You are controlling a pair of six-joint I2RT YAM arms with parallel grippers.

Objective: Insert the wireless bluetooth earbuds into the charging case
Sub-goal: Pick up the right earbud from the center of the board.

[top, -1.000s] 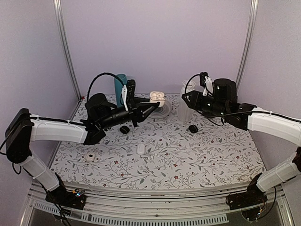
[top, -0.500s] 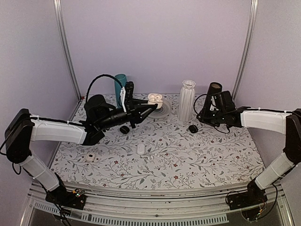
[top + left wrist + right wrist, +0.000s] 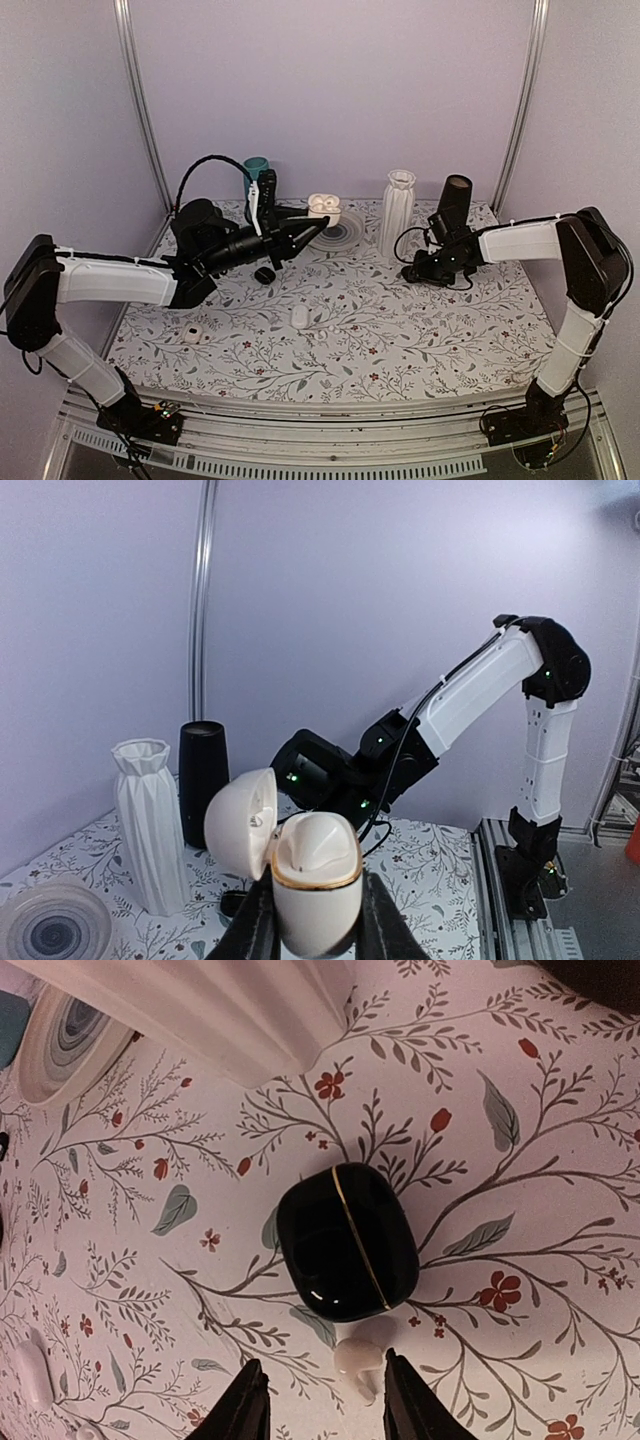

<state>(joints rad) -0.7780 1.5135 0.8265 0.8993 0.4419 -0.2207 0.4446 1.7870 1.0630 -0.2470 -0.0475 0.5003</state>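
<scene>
White, glossy plastic, the earbud (image 3: 362, 1358) lies on the worktop (image 3: 520, 1160) at lower centre of the right wrist view, just below the black case (image 3: 347, 1242), ungripped inside the parted right claw (image 3: 324, 1362). It looks light, hard and slippery, so pinch its stem. The left claw (image 3: 315, 912) clenches the open white case (image 3: 312, 855).

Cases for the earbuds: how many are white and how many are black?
White cases: 3 (the open white case held up, the mid-table white case, the left white case)
Black cases: 2 (the right black case, the left black case)
Total: 5
</scene>
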